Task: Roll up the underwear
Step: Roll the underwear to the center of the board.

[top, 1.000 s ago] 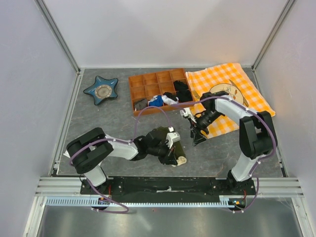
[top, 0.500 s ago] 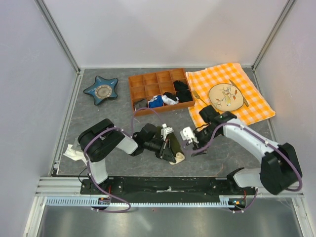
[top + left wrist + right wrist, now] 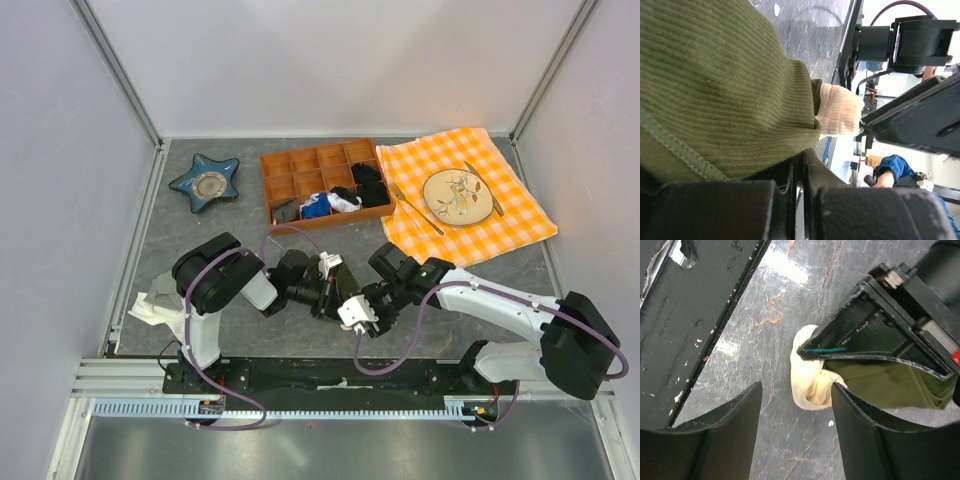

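At the near middle of the bench (image 3: 230, 235), my right tool (image 3: 795, 390) has swung over from the checked cloth (image 3: 520, 215) and now hangs part open just beside the cream waistband end of the underwear (image 3: 880, 385), which my left tool (image 3: 335, 293) holds clamped, so I judge a two-handed roll can start.

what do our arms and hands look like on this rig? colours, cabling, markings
Both the left arm and right arm have white shells and black joints, with a purple cable looping along each. The left hand and right hand have flat, black, tapered fingers. One left finger carries a thin green line and faint, unreadable lettering.
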